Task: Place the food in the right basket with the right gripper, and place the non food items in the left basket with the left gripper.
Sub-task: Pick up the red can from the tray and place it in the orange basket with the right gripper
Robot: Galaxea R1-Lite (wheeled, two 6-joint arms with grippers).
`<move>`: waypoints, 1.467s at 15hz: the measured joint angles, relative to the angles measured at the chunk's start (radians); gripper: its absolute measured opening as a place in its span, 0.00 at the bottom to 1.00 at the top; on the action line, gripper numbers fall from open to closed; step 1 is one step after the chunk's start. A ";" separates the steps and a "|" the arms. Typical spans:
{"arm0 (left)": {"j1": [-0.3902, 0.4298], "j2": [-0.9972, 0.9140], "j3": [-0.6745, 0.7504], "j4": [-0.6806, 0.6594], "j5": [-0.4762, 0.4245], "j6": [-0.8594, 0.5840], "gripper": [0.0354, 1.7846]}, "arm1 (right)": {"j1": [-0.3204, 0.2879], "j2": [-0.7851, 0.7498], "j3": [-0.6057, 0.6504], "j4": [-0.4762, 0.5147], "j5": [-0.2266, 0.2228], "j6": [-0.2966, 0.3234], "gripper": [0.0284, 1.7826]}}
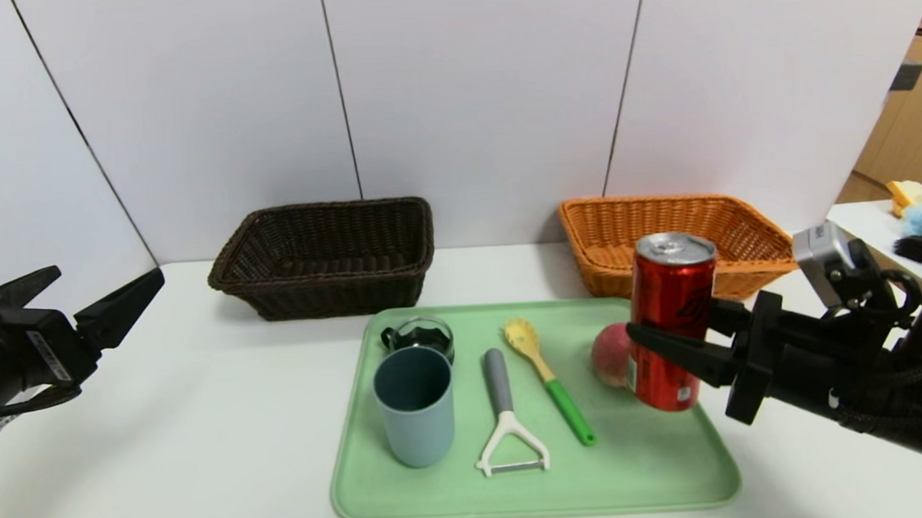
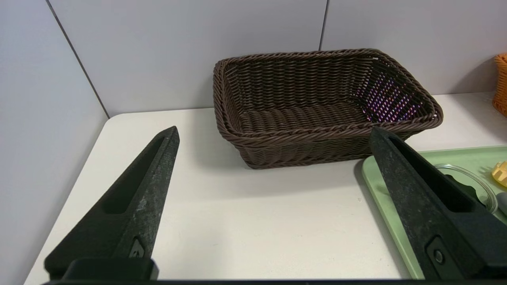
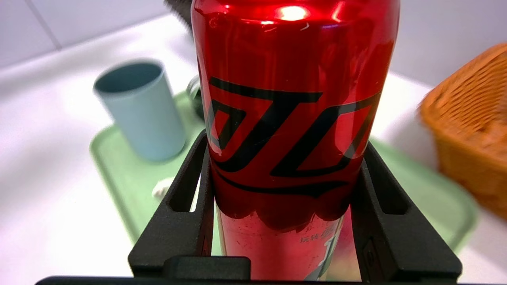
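red aluminium, a slim drinks can (image 1: 673,320) sits clamped upright in the right gripper (image 1: 682,340), lifted over the right end of the green tray (image 1: 661,469), just before the orange basket (image 1: 751,232). it half hides a peach (image 1: 610,354); its black lettering and small print are unreadable. the left gripper (image 1: 104,297) hovers spread wide and empty over the worktop (image 1: 186,431), near the brown basket (image 2: 317,99). a blue cup (image 1: 414,407) partly covers a glass jar (image 1: 422,336).
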 joint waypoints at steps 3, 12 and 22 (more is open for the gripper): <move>0.000 -0.003 0.003 0.000 0.000 -0.001 0.94 | -0.045 -0.064 -0.173 0.185 -0.034 0.043 0.51; 0.000 -0.025 0.013 0.001 0.000 -0.004 0.94 | -0.358 0.103 -0.782 0.583 -0.204 0.054 0.51; 0.000 -0.021 0.019 0.004 -0.002 -0.016 0.94 | -0.427 0.366 -0.824 0.531 -0.243 -0.011 0.51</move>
